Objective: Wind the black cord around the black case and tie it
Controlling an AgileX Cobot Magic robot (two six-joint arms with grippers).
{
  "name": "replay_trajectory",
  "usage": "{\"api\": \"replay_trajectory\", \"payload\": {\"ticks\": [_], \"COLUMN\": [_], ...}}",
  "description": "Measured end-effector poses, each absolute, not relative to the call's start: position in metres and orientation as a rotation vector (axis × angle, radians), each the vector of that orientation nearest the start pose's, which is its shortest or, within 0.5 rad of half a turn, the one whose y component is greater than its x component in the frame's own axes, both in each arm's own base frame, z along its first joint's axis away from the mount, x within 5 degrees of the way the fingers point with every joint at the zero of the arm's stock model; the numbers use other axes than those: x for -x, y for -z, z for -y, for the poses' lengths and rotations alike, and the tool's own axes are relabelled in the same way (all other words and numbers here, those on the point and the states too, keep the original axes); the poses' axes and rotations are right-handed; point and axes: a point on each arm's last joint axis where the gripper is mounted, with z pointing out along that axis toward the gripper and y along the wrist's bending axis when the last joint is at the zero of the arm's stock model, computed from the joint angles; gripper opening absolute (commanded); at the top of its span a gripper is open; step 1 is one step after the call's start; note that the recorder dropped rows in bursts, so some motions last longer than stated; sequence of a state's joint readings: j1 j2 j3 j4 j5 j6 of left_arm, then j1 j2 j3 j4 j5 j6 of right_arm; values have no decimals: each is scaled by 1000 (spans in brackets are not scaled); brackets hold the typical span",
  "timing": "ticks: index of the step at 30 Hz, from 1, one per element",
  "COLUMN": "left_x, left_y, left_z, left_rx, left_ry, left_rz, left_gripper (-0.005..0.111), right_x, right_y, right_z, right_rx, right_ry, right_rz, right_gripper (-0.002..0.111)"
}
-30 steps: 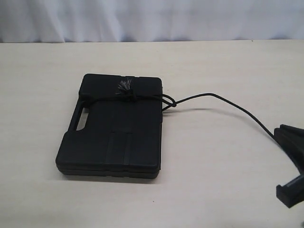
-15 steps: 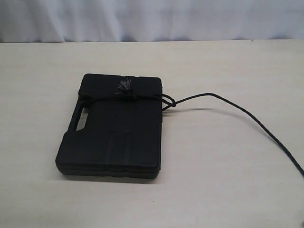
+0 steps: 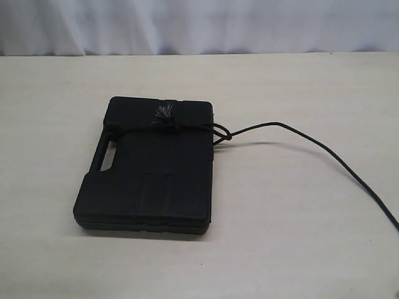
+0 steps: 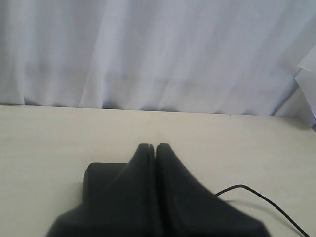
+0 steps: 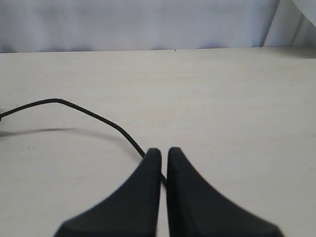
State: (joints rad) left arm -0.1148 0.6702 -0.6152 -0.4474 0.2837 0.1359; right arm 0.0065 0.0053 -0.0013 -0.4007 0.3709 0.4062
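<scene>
black plastic on a pale bench (image 3: 280,249). black case (image 3: 146,168) lies flat, a little left of the bench's middle, well clear of every edge.

- long axis of the case: runs from the far edge toward the near edge, with the near end swung slightly toward the left edge. handle slot (image 3: 107,159) faces the left edge.
- black cord (image 3: 299,134): 1 wrap crosses the lid the short way, close to the case's far end. frayed tuft (image 3: 163,114) sits on top of the wrap. a small loop (image 3: 221,132) hangs at the case's right side. from there the tail runs toward the near right corner, lifted, with its shadow apart from it.
- my right gripper (image 5: 164,150): fingers pressed together, cord running into the seam between them. i read that as a pinch on the tail.
- my left gripper (image 4: 155,145): pressed together on nothing, held up high on the near side of the case and not touching it.

risks, as i judge them:
1. nothing pins the case, so any pull on the tail may swivel or drag it toward the right edge instead of tightening the wrap.
2. the wrap sits so near the far end that a slanted pull could roll it off that end.
3. thin cord in a flat pinch may slide out under tension.
4. the loop looks loose, so slack could undo it before a knot is set.
</scene>
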Motion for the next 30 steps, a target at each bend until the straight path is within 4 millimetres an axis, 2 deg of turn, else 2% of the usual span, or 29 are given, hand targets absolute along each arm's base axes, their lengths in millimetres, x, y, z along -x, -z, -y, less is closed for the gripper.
{"api": "replay_trajectory", "payload": {"ticks": [5,12,30], "left_x": [-138,-139,-139], "left_y": [-339,-339,-339], "left_z": [27,27,27], "left_rx": [76,78,78], "left_ry": [402,401,401], "left_rz": [-1810,-1805,-1805], "left_gripper": [0,0,0], "right_x": [-53,-54,-54], "right_y": [-182,-182,-182], "right_z": [11,3,2], "right_rx": [-96,77,84], "right_ry": [84,98,90], "right_rz": [-1832,-1830,-1831], "right_gripper": [4,4,4]}}
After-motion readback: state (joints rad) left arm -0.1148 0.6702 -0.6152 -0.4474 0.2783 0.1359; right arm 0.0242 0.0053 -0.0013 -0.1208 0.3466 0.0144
